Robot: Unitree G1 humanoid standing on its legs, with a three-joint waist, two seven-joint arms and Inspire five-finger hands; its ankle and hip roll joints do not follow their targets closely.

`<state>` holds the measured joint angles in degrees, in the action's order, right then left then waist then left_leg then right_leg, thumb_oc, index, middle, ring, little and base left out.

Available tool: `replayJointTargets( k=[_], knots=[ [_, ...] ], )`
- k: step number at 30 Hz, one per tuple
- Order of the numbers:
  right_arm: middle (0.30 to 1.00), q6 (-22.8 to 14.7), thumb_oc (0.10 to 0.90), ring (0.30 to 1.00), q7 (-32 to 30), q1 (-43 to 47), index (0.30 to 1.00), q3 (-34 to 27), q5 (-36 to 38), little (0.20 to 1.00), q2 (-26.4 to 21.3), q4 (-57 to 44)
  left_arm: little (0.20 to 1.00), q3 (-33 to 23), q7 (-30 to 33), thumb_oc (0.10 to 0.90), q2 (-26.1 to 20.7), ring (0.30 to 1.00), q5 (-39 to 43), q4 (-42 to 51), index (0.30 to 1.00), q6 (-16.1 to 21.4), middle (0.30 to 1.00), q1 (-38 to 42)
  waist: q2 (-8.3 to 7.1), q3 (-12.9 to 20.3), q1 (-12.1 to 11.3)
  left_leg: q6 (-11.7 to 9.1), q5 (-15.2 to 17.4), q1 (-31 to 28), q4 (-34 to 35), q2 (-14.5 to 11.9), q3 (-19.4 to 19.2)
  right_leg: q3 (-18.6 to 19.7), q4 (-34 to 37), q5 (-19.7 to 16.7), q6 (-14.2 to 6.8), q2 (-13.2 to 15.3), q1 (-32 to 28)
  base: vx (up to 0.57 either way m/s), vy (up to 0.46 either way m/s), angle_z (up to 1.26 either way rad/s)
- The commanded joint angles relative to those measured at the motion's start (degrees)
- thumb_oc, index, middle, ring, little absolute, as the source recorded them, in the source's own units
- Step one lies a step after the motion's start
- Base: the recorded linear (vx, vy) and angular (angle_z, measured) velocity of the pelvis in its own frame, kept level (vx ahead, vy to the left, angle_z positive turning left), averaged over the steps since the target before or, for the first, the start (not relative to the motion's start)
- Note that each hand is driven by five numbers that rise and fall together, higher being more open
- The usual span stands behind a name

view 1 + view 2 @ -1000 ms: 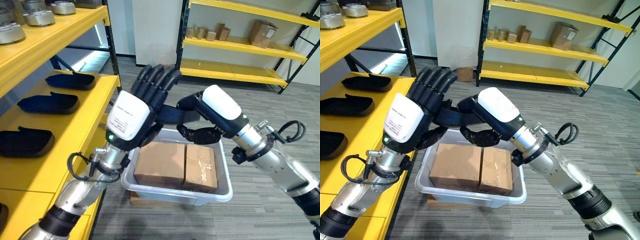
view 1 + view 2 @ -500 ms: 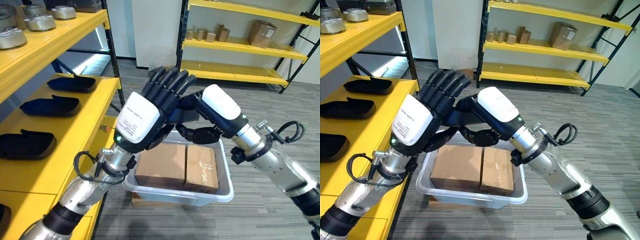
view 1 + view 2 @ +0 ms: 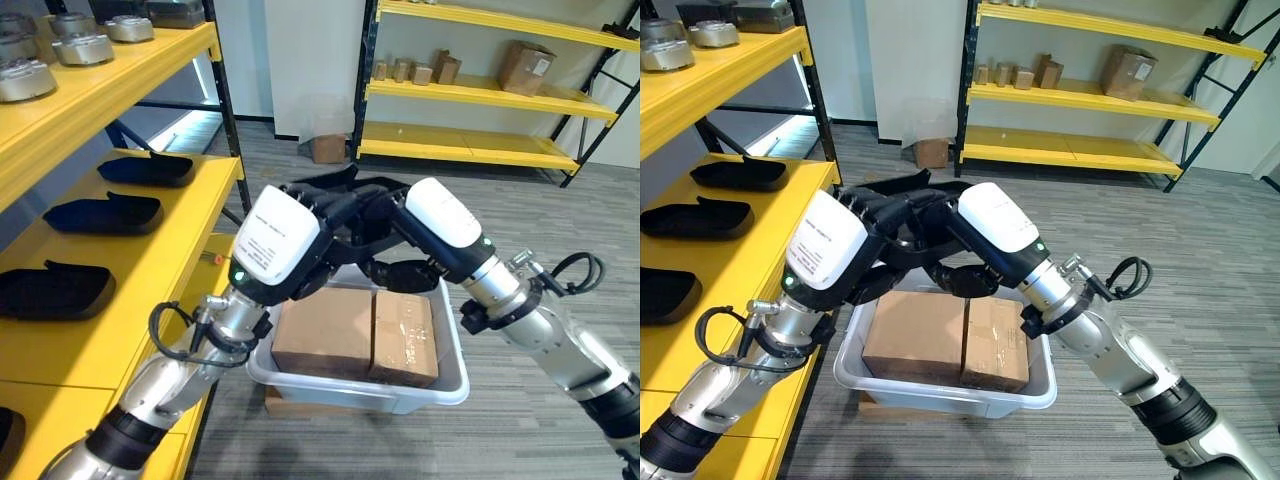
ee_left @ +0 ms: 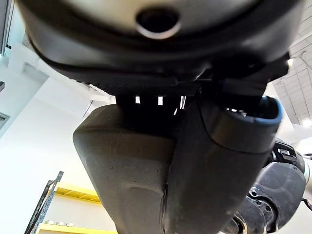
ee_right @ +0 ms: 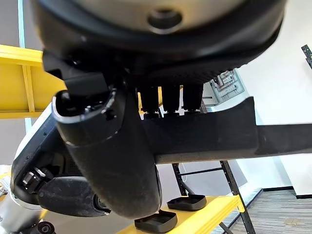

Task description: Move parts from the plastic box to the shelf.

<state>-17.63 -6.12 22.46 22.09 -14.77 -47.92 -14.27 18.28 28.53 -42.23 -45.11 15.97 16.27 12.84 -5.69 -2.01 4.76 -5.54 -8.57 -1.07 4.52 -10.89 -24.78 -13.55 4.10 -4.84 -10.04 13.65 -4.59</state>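
Observation:
A flat black part (image 3: 340,182) hangs between my two hands above the pale plastic box (image 3: 455,372). My left hand (image 3: 275,245) has its fingers curled down over the part's left end. From the right, my right hand (image 3: 442,215) grips it, fingers over its top and thumb beneath. The right wrist view shows the part (image 5: 209,129) as a dark slab crossing under the fingers. Its rounded end (image 4: 126,175) appears in the left wrist view. The yellow shelf (image 3: 165,250) stands to the left, carrying similar black parts (image 3: 95,212).
Two cardboard boxes (image 3: 325,330) lie in the plastic box, which rests on a brown carton (image 3: 275,400). The upper yellow shelf holds metal parts (image 3: 30,78). A far rack carries cardboard boxes (image 3: 525,65), and a small box (image 3: 327,148) sits on the floor.
My left hand's fingers, straight and pointing up before, have folded down over the black part. The right hand stays clamped on it.

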Motion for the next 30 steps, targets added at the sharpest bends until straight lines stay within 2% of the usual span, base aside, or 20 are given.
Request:
replayJointTargets(
  k=[1, 14, 16, 30],
  knots=[
    [0.300, -1.30, 0.400, 0.300, -5.95, 5.39, 0.300, -5.82, 2.40, 0.300, 1.00, -3.12, 0.300, -1.49, 3.03, 0.400, 0.74, 0.300, 2.12, 1.47, 0.300, 0.44, 0.300, 7.41, 0.15, 3.70, -1.05, -4.52, 4.30, -5.45, 0.48, -6.17, 1.68, -1.39, -1.71, -4.90, -4.92, 5.87, 2.33, 0.00, 0.000, 0.00],
    [0.300, -1.52, 0.400, 0.300, -6.39, 3.51, 0.300, -8.23, 3.32, 0.300, 2.02, -3.94, 0.300, -2.87, 3.34, 0.400, 1.14, 0.300, 2.49, 0.98, 0.300, 0.36, 0.300, 6.33, 0.43, 3.98, -0.78, -4.40, 4.44, -5.93, 0.45, -6.19, 1.43, -1.08, -1.81, -4.36, -4.83, 5.76, 2.08, 0.00, 0.000, 0.00],
    [1.000, -1.41, 0.900, 1.000, -5.92, 2.31, 1.000, -9.24, 4.77, 1.000, 2.30, -4.12, 0.300, -3.49, 3.49, 0.400, 1.28, 0.300, 2.55, 0.89, 0.300, 0.15, 0.300, 5.77, 0.37, 4.05, -0.54, -4.40, 4.43, -5.98, 0.43, -6.15, 1.34, -0.88, -1.78, -4.49, -4.83, 5.73, 2.17, 0.00, 0.000, 0.00],
    [1.000, -2.62, 0.900, 1.000, -5.59, -5.72, 1.000, -16.81, 8.51, 1.000, 3.90, -7.81, 0.300, -8.43, 3.62, 0.400, 0.12, 0.300, 2.35, 0.73, 0.300, -0.49, 0.300, 1.68, 0.60, 4.26, 0.35, -4.40, 4.44, -6.20, 0.45, -6.17, 0.84, -0.16, -1.63, -4.53, -4.85, 5.56, 2.56, 0.00, 0.000, 0.00]
  ],
)
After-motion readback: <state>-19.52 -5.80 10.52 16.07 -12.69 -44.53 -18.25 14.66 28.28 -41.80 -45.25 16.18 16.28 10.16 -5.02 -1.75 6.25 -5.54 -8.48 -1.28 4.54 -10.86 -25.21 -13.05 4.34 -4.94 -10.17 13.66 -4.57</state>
